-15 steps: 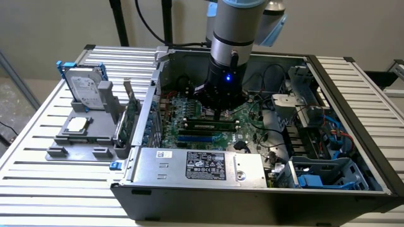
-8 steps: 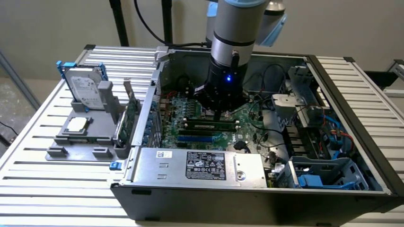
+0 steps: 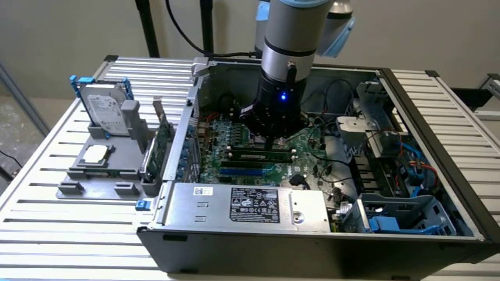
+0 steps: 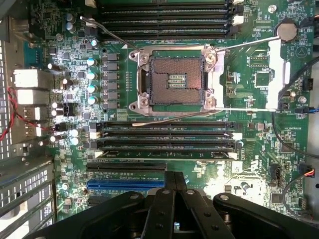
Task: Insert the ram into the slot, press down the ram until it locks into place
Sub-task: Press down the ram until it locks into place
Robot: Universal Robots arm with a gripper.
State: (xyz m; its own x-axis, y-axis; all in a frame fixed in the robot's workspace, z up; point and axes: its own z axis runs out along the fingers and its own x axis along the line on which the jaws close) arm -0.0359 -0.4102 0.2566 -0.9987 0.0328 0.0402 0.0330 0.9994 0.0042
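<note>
End effector [image 3: 279, 142] low over ram [image 3: 258, 156], apparently seated in slot [image 4: 164, 155]; fingers' state unclear; slatted table [image 3: 47, 193].

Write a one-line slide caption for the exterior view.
Robot arm's end effector lowered over the ram standing in a slot on the motherboard of an open computer case.

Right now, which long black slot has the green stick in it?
The slot closest to the tool, holding the ram; its neighbours toward the CPU socket are bare.
</note>
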